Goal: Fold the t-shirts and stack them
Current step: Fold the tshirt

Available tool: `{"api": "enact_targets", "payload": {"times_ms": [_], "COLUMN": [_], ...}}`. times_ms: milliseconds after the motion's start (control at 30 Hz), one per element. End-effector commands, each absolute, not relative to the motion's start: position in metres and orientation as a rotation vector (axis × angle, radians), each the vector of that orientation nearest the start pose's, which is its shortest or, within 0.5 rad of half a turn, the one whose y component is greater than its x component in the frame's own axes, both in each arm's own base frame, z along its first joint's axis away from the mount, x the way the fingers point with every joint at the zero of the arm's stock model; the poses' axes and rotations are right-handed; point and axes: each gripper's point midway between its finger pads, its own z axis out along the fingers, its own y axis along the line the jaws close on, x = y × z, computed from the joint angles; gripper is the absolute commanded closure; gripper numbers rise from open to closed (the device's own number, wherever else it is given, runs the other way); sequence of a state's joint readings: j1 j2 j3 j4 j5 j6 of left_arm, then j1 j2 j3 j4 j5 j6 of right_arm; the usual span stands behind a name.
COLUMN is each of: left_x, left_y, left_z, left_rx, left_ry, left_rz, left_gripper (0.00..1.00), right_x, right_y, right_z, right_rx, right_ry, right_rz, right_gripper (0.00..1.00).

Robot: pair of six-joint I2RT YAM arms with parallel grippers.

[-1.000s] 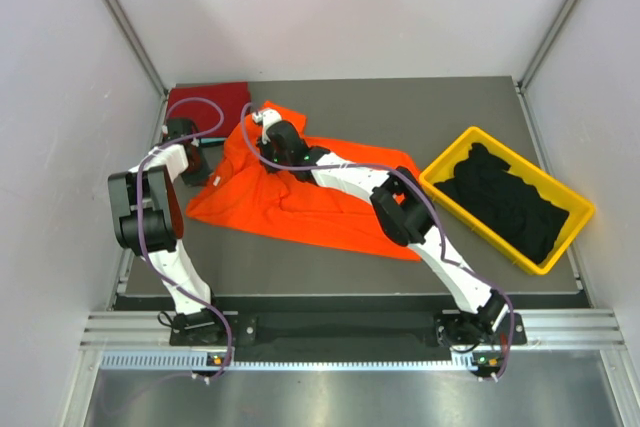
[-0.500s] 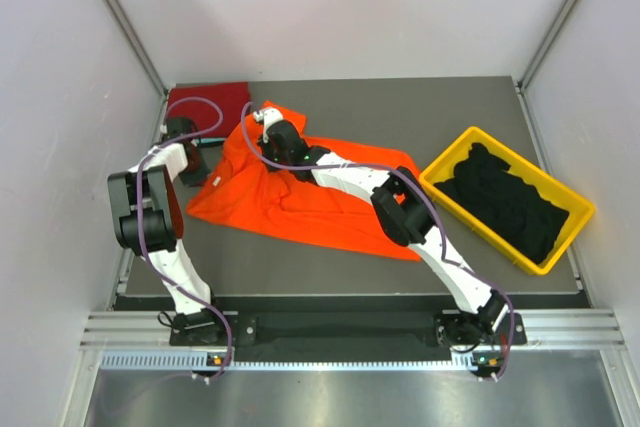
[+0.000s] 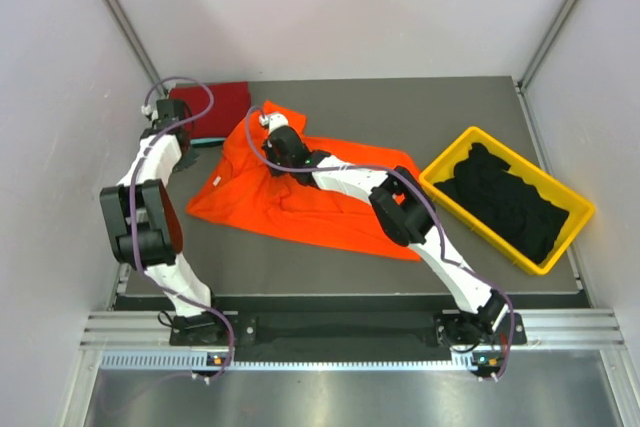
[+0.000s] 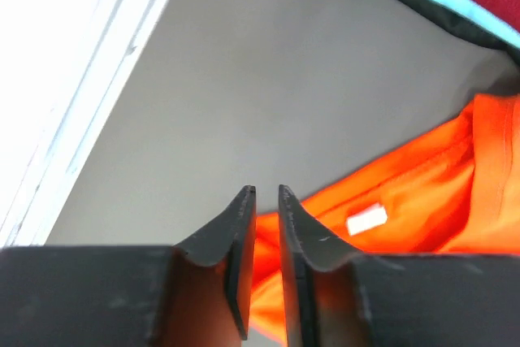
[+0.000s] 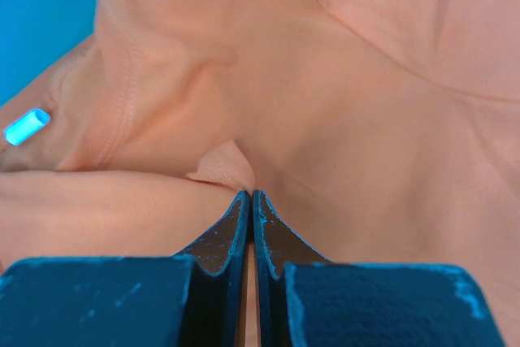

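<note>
The bright orange t-shirt [image 3: 300,202] lies spread out and rumpled on the dark table, left of centre. My right gripper [image 3: 272,125] is at its far end near the collar, shut on a pinched fold of the cloth [image 5: 341,79], with the jaws [image 5: 252,193] closed together. My left gripper [image 3: 172,127] hovers at the back left beside the folded dark red t-shirt [image 3: 215,102]. A teal t-shirt's edge [image 3: 205,142] shows under the red one. In the left wrist view the jaws [image 4: 266,190] stand almost together and hold nothing. The orange shirt [image 4: 422,193] lies below them.
A yellow plastic bin [image 3: 446,153] at the right holds several black t-shirts [image 3: 505,202]. White walls stand close on the left, right and back. The table's left edge rail [image 4: 89,103] runs beside my left gripper. A white label [image 4: 366,219] shows on the orange shirt.
My left arm has swung back and to the left, away from the orange shirt's left edge toward the red shirt. The right gripper stays on the shirt near the collar.
</note>
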State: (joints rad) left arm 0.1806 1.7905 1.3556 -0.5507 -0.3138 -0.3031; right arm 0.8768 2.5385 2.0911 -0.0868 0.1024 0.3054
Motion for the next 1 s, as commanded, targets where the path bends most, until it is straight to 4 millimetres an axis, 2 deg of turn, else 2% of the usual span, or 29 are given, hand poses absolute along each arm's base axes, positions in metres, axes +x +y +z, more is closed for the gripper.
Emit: {"api": "enact_targets", "payload": {"times_ms": [0,100,200,233,333,400,467,567,733,967], "left_x": [0.384,0.365,0.35,0.344,0.336,0.329,0.325,0.322,0.32,0.311], "left_y": [0.125,0.118,0.109,0.101,0.089,0.073,0.069,0.068,0.068,0.085], "left_z": [0.129,0.133,0.125,0.116,0.107,0.103,0.104,0.103,0.086,0.069], "left_rx": [-0.793,-0.806,-0.832,-0.824,-0.831,-0.807,-0.803,-0.827,-0.942,-1.053], "left_ry": [2.325,2.316,2.352,2.392,2.41,2.432,2.423,2.407,2.409,2.438], "left_rz": [0.436,0.399,0.353,0.313,0.238,0.134,0.108,0.099,0.101,0.269], "left_gripper": [0.81,0.9,0.97,1.0,1.0,1.0,1.0,1.0,1.0,1.0], "right_x": [0.438,0.437,0.436,0.436,0.436,0.438,0.438,0.44,0.442,0.444], "right_y": [0.529,0.533,0.536,0.536,0.536,0.539,0.542,0.543,0.539,0.534], "right_z": [0.106,0.107,0.104,0.105,0.102,0.107,0.108,0.108,0.109,0.106], "right_rx": [-0.486,-0.483,-0.485,-0.482,-0.478,-0.472,-0.475,-0.468,-0.446,-0.435], "right_ry": [1.984,1.981,1.989,1.989,1.995,1.971,1.965,1.969,1.973,1.983], "right_rz": [0.67,0.698,0.715,0.719,0.722,0.749,0.758,0.76,0.741,0.719], "right_gripper": [1.0,1.0,1.0,1.0,1.0,1.0,1.0,1.0,1.0,1.0]}}
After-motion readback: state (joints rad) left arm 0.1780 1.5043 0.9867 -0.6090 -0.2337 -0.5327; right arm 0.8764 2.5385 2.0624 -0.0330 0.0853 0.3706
